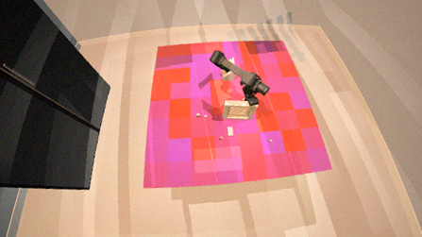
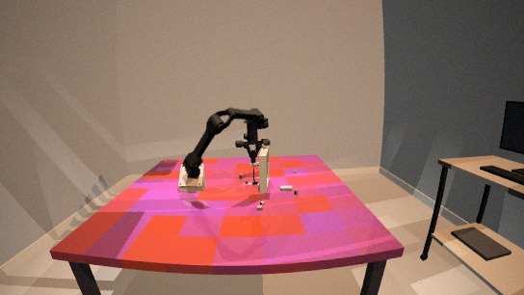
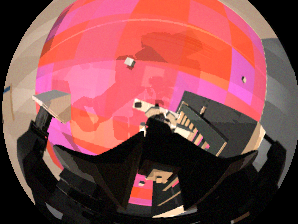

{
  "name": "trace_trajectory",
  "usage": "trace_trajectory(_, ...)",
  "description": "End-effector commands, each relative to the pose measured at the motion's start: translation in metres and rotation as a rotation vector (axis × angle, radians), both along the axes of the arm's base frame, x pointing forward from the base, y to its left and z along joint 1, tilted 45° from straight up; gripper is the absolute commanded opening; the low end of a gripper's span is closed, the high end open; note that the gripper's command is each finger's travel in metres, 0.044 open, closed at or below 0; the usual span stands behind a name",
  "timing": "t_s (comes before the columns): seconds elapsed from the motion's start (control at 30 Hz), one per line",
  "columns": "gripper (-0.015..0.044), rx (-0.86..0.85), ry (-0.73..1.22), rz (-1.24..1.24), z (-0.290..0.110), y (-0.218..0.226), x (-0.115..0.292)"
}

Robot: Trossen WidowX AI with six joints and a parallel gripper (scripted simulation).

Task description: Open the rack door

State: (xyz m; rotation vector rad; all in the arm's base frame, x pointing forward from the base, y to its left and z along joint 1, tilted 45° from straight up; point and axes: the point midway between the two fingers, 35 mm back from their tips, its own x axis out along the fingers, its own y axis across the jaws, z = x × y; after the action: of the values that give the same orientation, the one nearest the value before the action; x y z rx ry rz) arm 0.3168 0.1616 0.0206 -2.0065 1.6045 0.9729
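Note:
The pale rack (image 1: 239, 110) (image 2: 264, 171) stands upright on the table. In the wrist view its slotted face (image 3: 202, 131) shows slanted at the right, beside a dark panel. My gripper (image 1: 251, 100) (image 2: 253, 162) (image 3: 158, 135) points down at the rack's arm-base side. It is shut on the door's handle, whose pale parts (image 3: 150, 107) show just beyond the fingertips in the wrist view. The fingers hide much of the handle, and its exact turn is not clear. How far the door stands open cannot be told.
A flat pale block (image 1: 230, 131) (image 2: 286, 188) lies on the far side of the rack from the arm's base (image 2: 192, 180). Small cubes lie around, including a pair to one side (image 1: 198, 115) (image 2: 259, 207) and one farther off (image 1: 271, 141). The patchwork table (image 1: 168, 173) (image 2: 159, 236) carries everything.

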Motion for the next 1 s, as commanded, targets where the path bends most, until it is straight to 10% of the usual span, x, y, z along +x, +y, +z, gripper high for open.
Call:
trace_trajectory(0.0, 0.0047, -0.012, 0.014, 0.019, 0.0004, -0.002, 0.0008)
trace_trajectory(0.33, 0.0292, -0.012, 0.014, 0.019, 0.0004, -0.002, 0.0008)
trace_trajectory(0.97, 0.0292, 0.107, -0.597, -0.596, 0.0029, -0.0027, 0.0035)
